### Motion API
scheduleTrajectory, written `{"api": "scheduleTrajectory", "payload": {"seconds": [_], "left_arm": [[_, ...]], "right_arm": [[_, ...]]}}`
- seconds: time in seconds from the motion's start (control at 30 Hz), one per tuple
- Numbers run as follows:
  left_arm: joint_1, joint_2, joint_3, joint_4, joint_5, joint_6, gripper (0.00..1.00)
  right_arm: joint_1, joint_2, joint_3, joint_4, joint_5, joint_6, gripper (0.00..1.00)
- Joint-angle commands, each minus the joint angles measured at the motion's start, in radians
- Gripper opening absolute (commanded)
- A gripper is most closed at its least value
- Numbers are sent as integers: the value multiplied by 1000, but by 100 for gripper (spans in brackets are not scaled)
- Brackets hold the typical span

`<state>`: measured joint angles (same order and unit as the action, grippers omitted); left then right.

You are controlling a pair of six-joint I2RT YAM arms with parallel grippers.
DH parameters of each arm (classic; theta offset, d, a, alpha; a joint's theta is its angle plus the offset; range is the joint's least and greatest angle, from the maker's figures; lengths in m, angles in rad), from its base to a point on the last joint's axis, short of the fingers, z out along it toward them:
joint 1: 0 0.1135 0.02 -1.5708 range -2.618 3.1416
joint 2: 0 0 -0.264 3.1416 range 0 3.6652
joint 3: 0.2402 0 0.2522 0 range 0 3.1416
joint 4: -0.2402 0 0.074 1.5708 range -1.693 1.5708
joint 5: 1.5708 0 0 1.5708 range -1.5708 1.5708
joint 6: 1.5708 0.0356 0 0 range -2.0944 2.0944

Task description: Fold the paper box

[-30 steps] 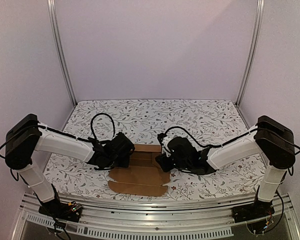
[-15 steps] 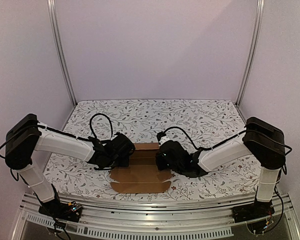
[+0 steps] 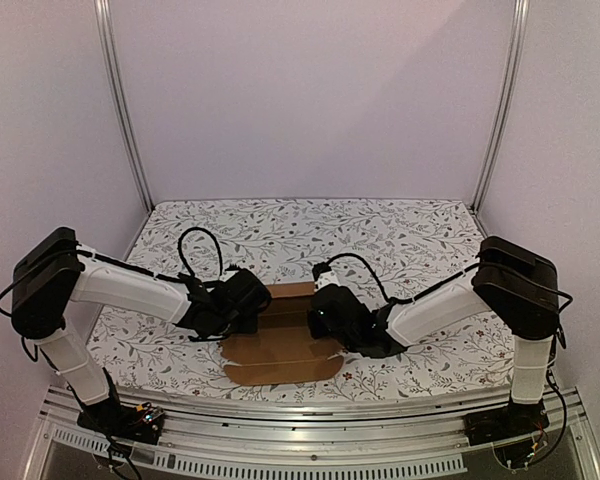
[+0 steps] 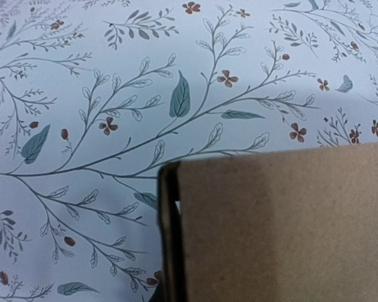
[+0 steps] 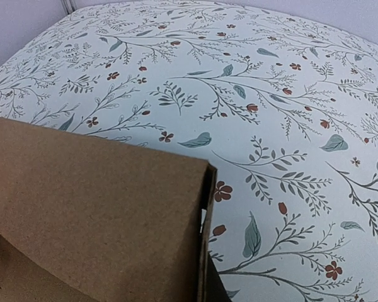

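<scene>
The right arm has pushed in toward the middle and its right fingers (image 3: pixel 320 318) have snapped together, while the left arm has barely stirred! Now both sets of fingers meet over the paper box (image 3: pixel 280 350), which sits squarely between them on the flowered surface (image 3: pixel 380 240).

The left fingers (image 3: pixel 256 305) are pressed together at the box's left side. The left wrist view is filled at lower right by a raised cardboard wall, its doubled edge standing upright right at the fingers. The fingers themselves are hidden behind it, so the pinch is judged from how close that wall sits.

Over on the right wrist view it's the same story, mirrored. A folded brown flap rises just in front of the fingers, its doubled edge upright, with a dark sliver of finger showing at the bottom just beside that edge. Narrow grip, cardboard in between.

From above, the flat panels spread out on the near side of both sets of fingers, and a short strip shows just beyond them.
</scene>
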<state>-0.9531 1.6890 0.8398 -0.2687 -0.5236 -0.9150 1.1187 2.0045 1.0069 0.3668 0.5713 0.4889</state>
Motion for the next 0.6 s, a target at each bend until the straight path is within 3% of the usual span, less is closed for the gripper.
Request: {"api": "scheduleTrajectory", "payload": {"seconds": [0.0,0.57], "left_arm": [[-20,31,21,-3,58,-12,0],[-22,63,65,-2,47,-13,0]], "right_arm": [[48,19,6,39,-68,0,0],[75,25,37,39,-101,5,0]]}}
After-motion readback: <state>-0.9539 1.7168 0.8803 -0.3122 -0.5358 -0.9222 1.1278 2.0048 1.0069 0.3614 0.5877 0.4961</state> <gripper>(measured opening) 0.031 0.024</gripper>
